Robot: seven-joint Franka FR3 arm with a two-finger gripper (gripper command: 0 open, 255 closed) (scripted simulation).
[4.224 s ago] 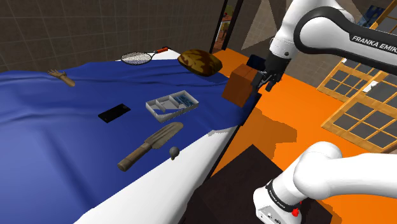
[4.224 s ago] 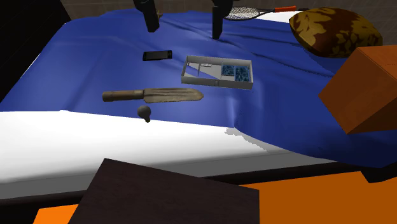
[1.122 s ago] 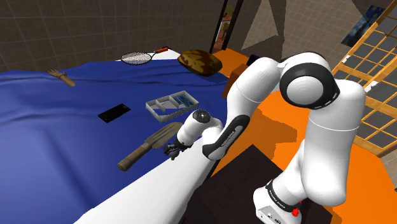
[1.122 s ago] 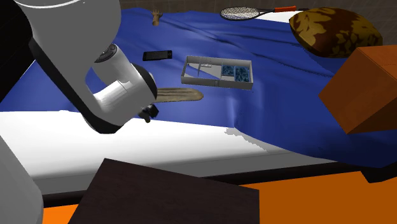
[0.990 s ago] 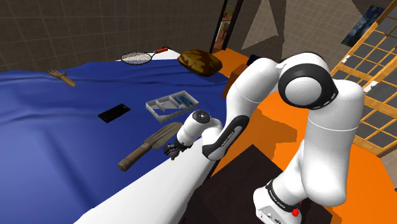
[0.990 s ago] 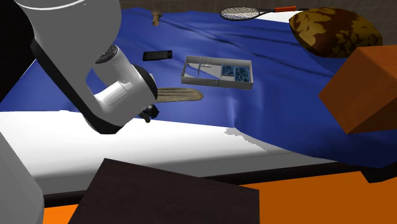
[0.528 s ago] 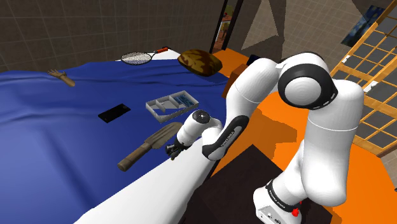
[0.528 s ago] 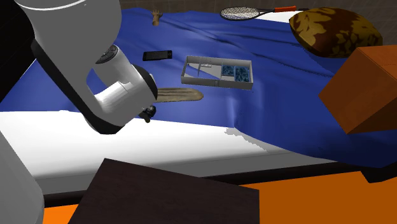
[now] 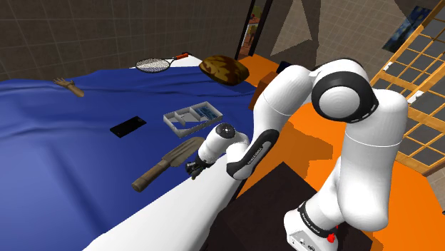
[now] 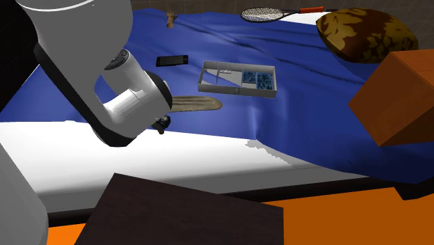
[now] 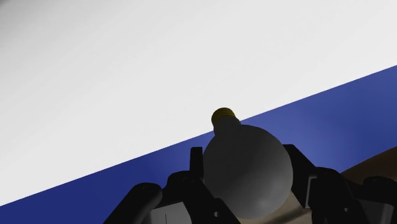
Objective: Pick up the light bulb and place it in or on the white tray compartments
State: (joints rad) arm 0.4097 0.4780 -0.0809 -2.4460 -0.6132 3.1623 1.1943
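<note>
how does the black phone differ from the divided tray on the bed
Colour: the phone is black, the tray is pale grey-white.
Shape: the phone is a thin flat slab, while the tray has raised walls and dividers, with blue bits in two compartments.
Footprint: the tray looks larger than the phone.
Both are rectangular and lie on the blue cover.

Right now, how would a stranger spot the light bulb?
Start at the wide blue cloth; along its edge where the white surface begins, beside the brown garden trowel, the black jaws clasp a dark grey round light bulb. It alone is a globe with a brass-coloured screw cap.
</note>
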